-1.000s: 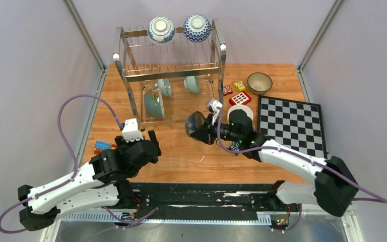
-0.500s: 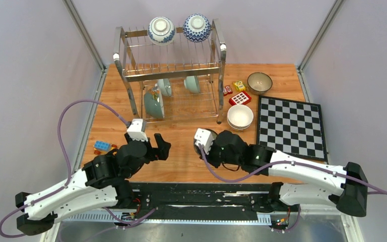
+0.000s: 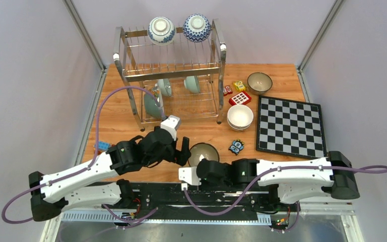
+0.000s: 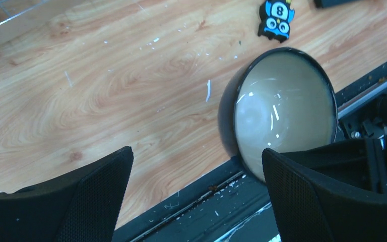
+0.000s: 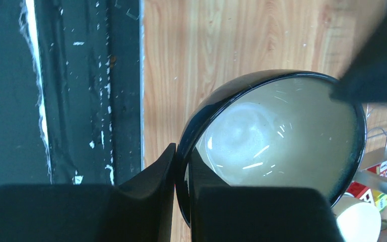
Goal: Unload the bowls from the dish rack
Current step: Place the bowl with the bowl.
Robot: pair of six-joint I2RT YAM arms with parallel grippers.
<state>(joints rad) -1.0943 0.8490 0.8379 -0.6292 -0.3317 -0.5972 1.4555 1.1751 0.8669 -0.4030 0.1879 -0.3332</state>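
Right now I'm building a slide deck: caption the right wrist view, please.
The right gripper pinches the rim of a dark, pale-lined bowl over the wooden table.

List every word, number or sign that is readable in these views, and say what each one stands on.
"8": on the blue owl-faced toy lying on the table.
Red toy block and yellow toy block beside the dish rack: markings too small to read.
No other writing shows.
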